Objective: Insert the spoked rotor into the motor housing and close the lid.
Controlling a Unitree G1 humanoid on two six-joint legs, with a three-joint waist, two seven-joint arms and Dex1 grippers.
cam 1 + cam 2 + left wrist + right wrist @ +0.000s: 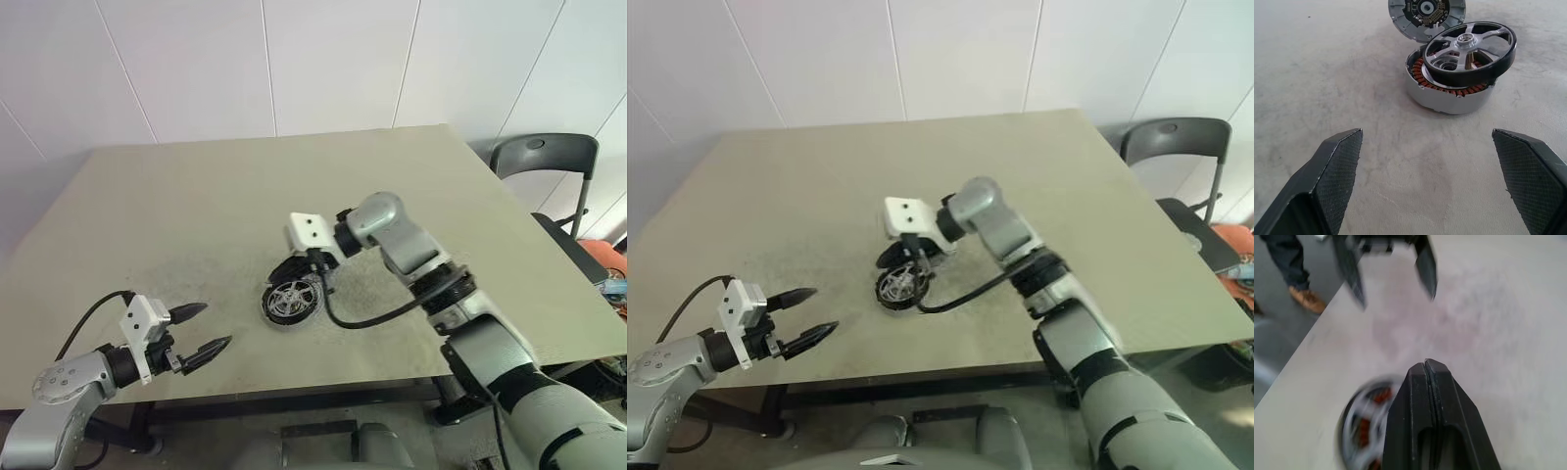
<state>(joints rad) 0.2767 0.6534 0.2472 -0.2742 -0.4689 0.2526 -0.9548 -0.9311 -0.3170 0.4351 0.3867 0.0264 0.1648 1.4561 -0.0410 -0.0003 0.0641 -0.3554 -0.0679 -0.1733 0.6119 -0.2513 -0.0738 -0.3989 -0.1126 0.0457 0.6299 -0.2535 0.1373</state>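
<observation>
R tool (1426, 369) pressed together, empty, just above spoked rotor (1469, 51), which sits tilted, half-seated on motor housing (1449, 95), mid counter (196, 196). L tool (201, 331) spread, idle. Lid (1426, 17) leans behind. Push rotor's high edge down evenly.

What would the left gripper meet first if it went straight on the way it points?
Probably the motor housing, with the spoked rotor resting tilted on its rim. The left gripper stands open, with bare table between; depth is unclear.
</observation>
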